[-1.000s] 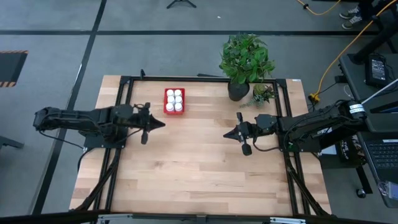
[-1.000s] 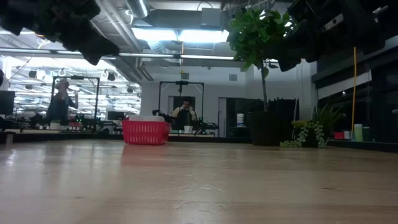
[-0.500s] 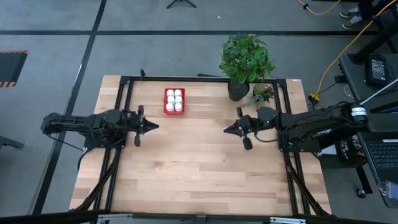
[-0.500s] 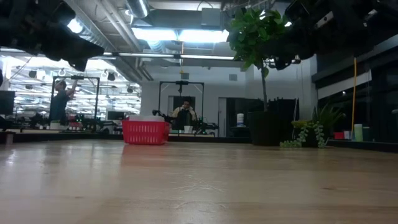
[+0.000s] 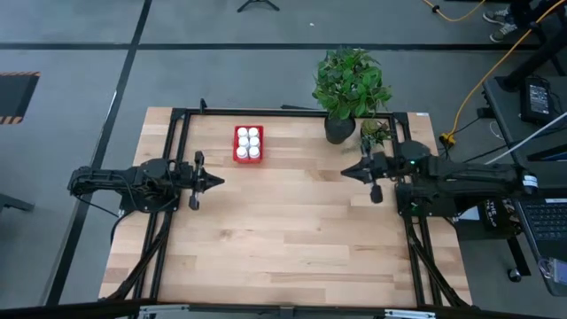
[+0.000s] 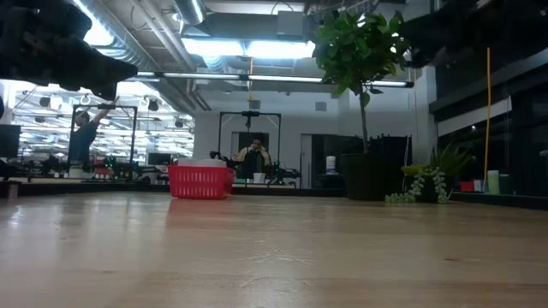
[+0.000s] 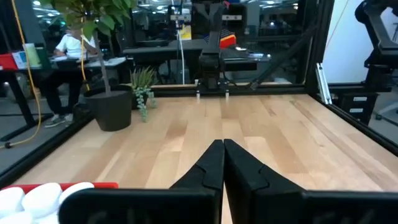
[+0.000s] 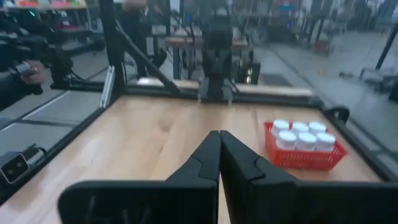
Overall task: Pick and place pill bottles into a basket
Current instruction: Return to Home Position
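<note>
Light wooden table (image 5: 283, 239) with smooth, slightly glossy planks, matt black metal frame (image 5: 221, 111), bright red plastic basket (image 6: 200, 182) with ribbed walls, smooth white plastic bottles (image 5: 249, 142)

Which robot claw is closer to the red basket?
Left. The left claw is a short way from the red basket; the right claw is farther off, near the plant pot.

six pill bottles (image 5: 243, 143), one basket (image 5: 249, 161)
</note>
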Motion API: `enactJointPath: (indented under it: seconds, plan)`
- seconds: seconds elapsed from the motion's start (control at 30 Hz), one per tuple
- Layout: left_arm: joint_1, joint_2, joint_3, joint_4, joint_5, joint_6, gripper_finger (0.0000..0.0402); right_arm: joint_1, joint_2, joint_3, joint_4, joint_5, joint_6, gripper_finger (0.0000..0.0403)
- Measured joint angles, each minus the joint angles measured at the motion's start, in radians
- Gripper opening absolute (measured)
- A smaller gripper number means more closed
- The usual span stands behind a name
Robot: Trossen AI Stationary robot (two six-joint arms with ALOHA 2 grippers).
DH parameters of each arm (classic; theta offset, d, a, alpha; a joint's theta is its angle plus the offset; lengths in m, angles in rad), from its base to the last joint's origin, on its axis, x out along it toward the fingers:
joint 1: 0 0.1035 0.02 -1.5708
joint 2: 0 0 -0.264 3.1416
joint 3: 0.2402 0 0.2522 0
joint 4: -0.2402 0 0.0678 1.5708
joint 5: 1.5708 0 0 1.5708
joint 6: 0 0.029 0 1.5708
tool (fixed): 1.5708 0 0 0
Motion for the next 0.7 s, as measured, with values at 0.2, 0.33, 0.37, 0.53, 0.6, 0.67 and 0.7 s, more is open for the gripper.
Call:
enactJointPath:
  seconds: [0.2,0.33,0.37,0.53,0.6,0.67,0.7]
  plan:
    - [0.000,0.003,0.000,0.000,0.000,-0.012,0.0003,0.000,-0.171,-0.152,0.069,0.000,0.006,0.0010]
    - [0.000,0.003,0.000,0.000,0.000,-0.018,0.0001,-0.002,-0.289,-0.243,0.108,0.001,0.025,0.0010]
    - [0.000,0.003,0.000,0.000,-0.001,-0.018,0.0001,-0.005,-0.321,-0.255,0.091,0.001,0.026,0.0010]
    - [0.000,0.006,0.000,-0.001,0.001,-0.018,0.0003,-0.021,-0.462,-0.290,0.027,0.001,0.035,0.0010]
    - [0.000,0.006,0.000,0.000,0.001,-0.018,0.0001,-0.026,-0.504,-0.297,-0.019,0.001,0.059,0.0010]
    - [0.000,0.006,0.000,0.000,0.001,-0.018,0.0001,-0.026,-0.527,-0.297,-0.050,0.001,0.087,0.0010]
    - [0.000,0.006,0.000,0.000,0.001,-0.018,0.0002,-0.026,-0.530,-0.297,-0.066,0.002,0.099,0.0010]
